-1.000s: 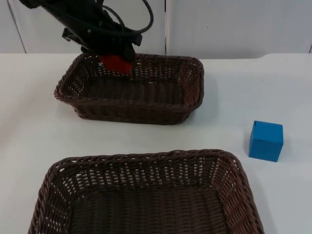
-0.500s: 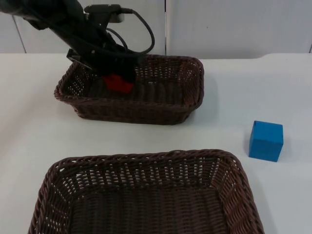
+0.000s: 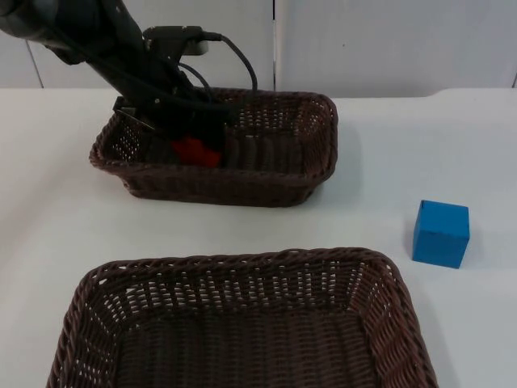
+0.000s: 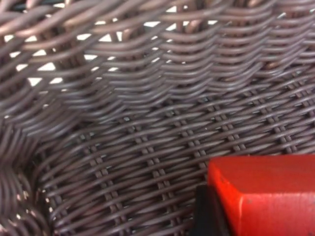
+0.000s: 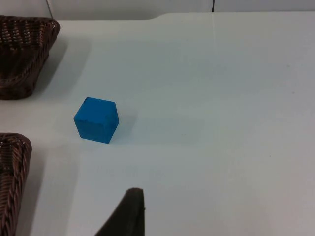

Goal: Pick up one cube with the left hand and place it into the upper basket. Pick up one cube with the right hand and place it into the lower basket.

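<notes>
2 woven baskets sit on the white worktop: the lower basket near me, the upper basket by the wall. Inside the upper one the left hand is clamped on a red cube. The blue cube rests on the worktop beside the lower basket.

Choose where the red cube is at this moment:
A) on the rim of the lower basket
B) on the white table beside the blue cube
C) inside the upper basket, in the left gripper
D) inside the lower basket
C: the red cube sits low inside the upper basket, with the left gripper shut on it.
</notes>
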